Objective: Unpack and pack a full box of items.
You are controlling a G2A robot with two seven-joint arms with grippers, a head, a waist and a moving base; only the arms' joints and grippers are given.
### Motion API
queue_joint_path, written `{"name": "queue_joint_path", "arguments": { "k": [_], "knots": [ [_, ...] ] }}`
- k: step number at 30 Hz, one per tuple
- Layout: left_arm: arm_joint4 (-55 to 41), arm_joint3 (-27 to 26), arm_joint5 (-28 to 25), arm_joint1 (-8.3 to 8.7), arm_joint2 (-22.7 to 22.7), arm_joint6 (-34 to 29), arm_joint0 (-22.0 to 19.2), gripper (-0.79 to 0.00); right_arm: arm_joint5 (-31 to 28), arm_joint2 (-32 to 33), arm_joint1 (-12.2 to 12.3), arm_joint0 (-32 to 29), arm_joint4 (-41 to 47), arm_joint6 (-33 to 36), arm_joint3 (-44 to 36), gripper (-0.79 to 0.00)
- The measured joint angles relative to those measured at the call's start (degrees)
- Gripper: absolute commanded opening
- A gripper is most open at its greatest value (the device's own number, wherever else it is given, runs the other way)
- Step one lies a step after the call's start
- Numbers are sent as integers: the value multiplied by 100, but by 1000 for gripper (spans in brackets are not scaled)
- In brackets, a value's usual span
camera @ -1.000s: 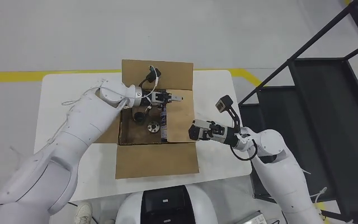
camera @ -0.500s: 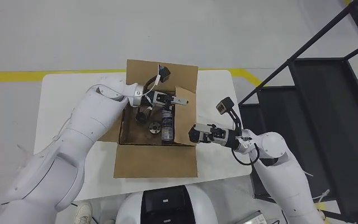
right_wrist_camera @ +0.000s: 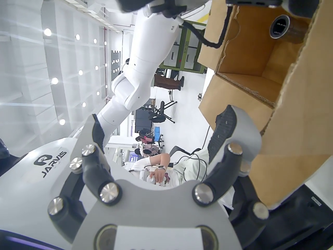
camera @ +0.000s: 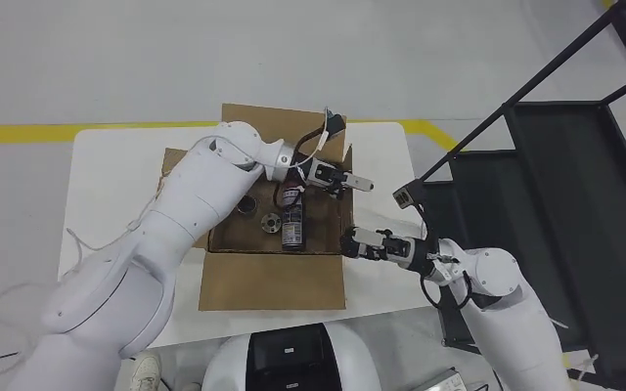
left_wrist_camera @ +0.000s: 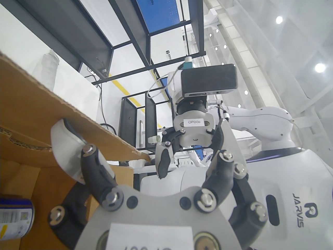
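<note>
White table [camera: 108, 186], carrying one open cardboard box [camera: 274, 283] at its middle, flaps spread outward toward the far and near edges.

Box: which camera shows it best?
The top view: it takes in the whole open box, flaps and inside. The left wrist view has a flap edge and an inner corner. The right wrist view has a flap seen from the side and part of the inside.

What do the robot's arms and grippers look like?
The left arm and right arm have white rounded shells plus black wrist cables. The left gripper and right gripper each have a grey plate with a white label, black links, silver screws and two pale fingers with black pads.
</note>
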Motion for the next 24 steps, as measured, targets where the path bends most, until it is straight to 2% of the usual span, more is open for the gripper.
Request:
{"name": "queue_joint_path", "arguments": {
  "k": [3, 6, 9, 12, 16, 20, 24],
  "knots": [
    [-18, 321, -36, -184, 85, 36, -98, 0, 262, 213, 17, -183, -140, -373, 45, 0],
    [-28, 553, -111, -253, 79, 109, -160, 0, 600, 414, 30, -359, -83, -660, -25, 0],
    [-28, 689, -190, -198, -15, 188, -230, 0, 851, 575, 49, -454, -84, -750, -49, 0],
    [-210, 579, -114, -33, -210, 110, -209, 0, 1099, 662, 64, -484, -135, -861, -25, 0],
    [-324, -37, 75, 376, -602, -79, -50, 0, 1494, 604, 77, -397, -266, -1004, 114, 0],
    [-1, -930, -72, 1006, -1224, 68, 357, 0, 2001, 371, 84, -106, -538, -1211, 350, 0],
    [282, -1773, -27, 1570, -1888, 23, 939, 0, 2185, 152, 75, 161, -632, -1358, 541, 0]
  ]
}}
